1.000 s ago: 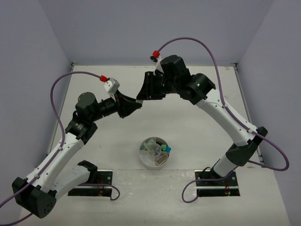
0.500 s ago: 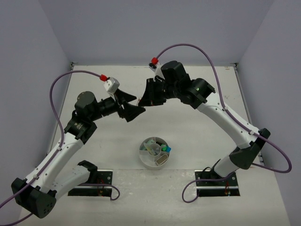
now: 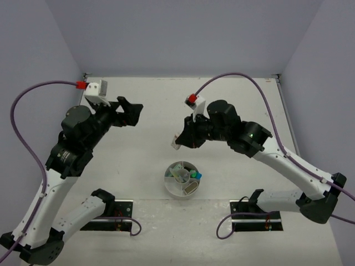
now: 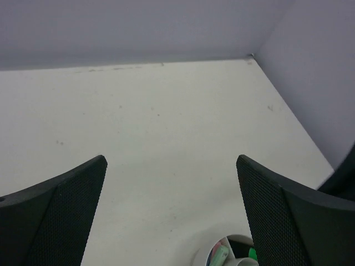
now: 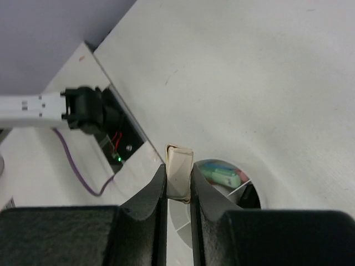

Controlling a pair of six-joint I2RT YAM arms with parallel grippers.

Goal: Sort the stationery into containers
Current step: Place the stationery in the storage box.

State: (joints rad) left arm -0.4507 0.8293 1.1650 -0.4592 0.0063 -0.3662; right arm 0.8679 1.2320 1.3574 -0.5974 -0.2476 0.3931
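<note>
My right gripper (image 3: pixel 178 142) is shut on a small pinkish-white eraser (image 3: pixel 176 143), held in the air just behind and left of the round white divided dish (image 3: pixel 168 183). In the right wrist view the eraser (image 5: pixel 179 165) stands upright between the fingers, pinched at its lower half, with the dish (image 5: pixel 181 219) below it. A green highlighter (image 5: pixel 222 176) lies in one wedge. My left gripper (image 3: pixel 132 112) hangs open and empty, high over the table's left half. Its wrist view shows the gripper (image 4: pixel 171 160) spread wide and the dish's rim (image 4: pixel 206 256) at the bottom edge.
The dish holds green and blue highlighters (image 3: pixel 194 175), another eraser (image 3: pixel 189 187) and a centre cup (image 3: pixel 181 175). The arms' base plates (image 3: pixel 111 213) (image 3: pixel 256 217) sit at the near edge. Purple cables (image 3: pixel 33 94) loop above both arms. Grey walls enclose the table.
The two grippers were together over mid-table. My left gripper opened and swung back to the left. My right gripper closed on the eraser and carried it down towards the dish.
</note>
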